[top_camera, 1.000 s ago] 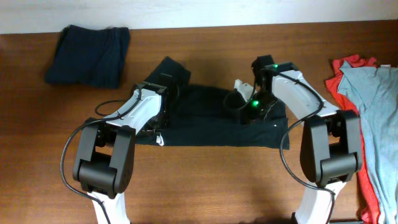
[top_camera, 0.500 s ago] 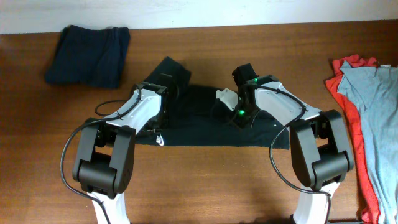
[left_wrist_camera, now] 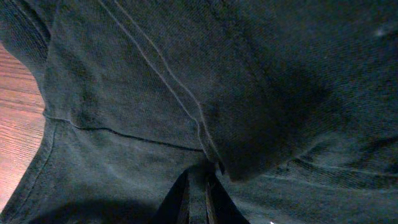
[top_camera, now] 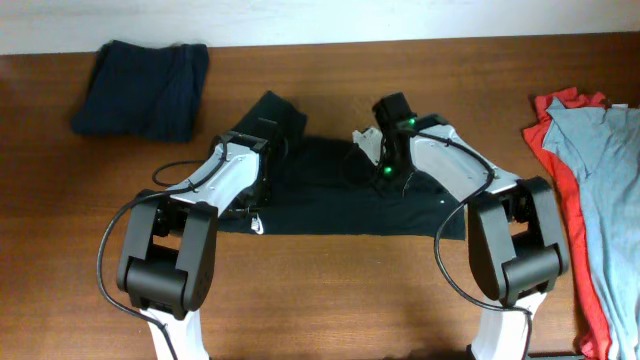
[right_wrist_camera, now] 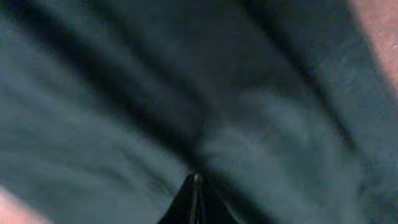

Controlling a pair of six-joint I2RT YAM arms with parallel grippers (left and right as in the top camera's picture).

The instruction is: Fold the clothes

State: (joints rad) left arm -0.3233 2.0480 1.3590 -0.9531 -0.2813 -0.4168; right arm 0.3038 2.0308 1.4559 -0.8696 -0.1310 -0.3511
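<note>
The black T-shirt lies spread across the middle of the tabletop, with its small white logo at its near left edge. The left tool sits at the shirt's near left corner. Its fingers are drawn close on a ridge of cloth beside a seam, probably to anchor that end or ready it for carrying.

The right tool is over the shirt's far edge, right of centre. Its wrist view is blurred, but the fingers meet in a point with dark cloth all round, so I judge it pinches a fold, meant to be laid over the shirt's middle.

A navy garment lies well off the shirt's far left, apparently folded. The red garment and the grey-blue garment wait well off its right end.
</note>
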